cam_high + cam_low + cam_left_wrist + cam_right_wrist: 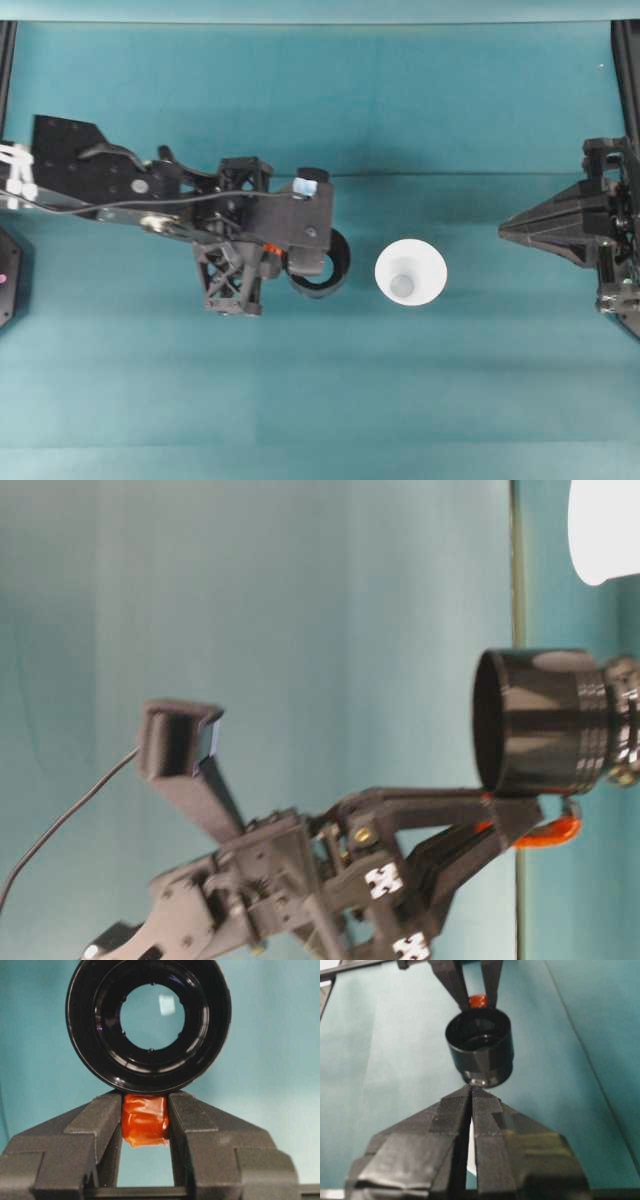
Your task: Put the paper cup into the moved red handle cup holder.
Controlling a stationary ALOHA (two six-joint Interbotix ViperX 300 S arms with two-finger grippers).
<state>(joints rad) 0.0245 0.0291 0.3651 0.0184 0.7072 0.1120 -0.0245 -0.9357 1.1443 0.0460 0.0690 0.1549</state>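
Holding the red handle cup holder [150, 1025] by its orange tab, the left end effector [145, 1120] is pinched tight on it. It looks lifted off the worktop [300, 400], so the moving step seems underway. Next, it must be set down upright. Just beside it stands the paper cup [410, 272]. Farther off, the right end effector [510, 231] waits, closed and empty.

I count one plain white tapered paper cup [410, 272] on my teal table [420, 110]. I count one glossy black round cup holder [322, 266], carrying one small orange-red handle tab [145, 1120]. I have two black arms here, so two grippers: one left gripper [145, 1110] and one right gripper [471, 1091].
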